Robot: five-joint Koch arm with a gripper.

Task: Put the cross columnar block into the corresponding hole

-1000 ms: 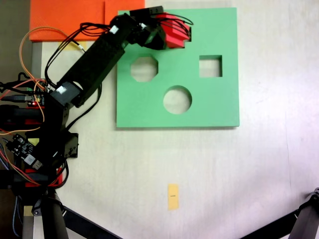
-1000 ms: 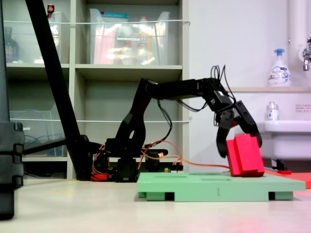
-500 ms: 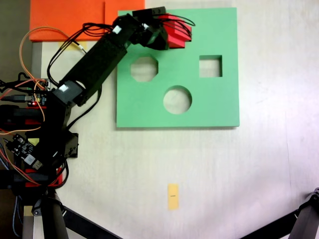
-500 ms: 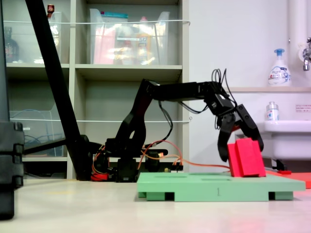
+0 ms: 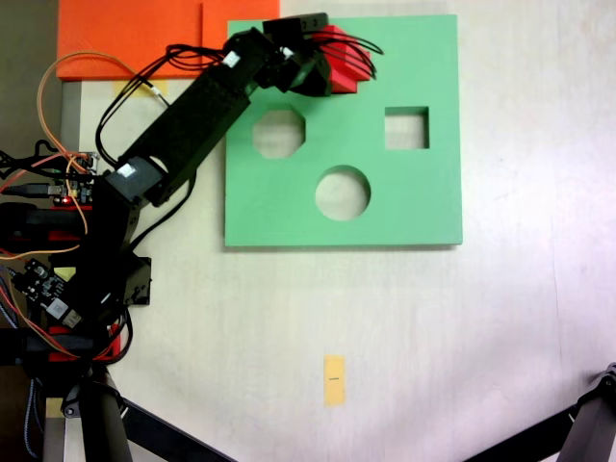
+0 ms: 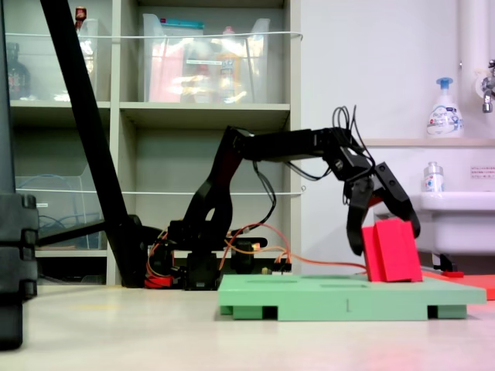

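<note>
Seen from above in a fixed view: green foam board point(image 5: 404, 202) lay flat on the pale desk point(image 5: 481, 318), w/ octagonal cutout point(image 5: 278, 134) at left, square cutout point(image 5: 406, 128) at right, round cutout point(image 5: 343, 192) nearer, btwn them. Cross columnar block point(image 5: 346, 60), bright red, sat midway along the board's far side. Fingers point(image 5: 313, 75) sat either side of it, against it, covering its left part. Black arm point(image 5: 183, 120) ran diagonally from its base at near left, amid orange wires point(image 5: 58, 87). Orange sheet point(image 5: 135, 34) lay at far left, just beside the board. Small yellow tag point(image 5: 334, 379) lay on the desk, well apart, nearer.
</note>
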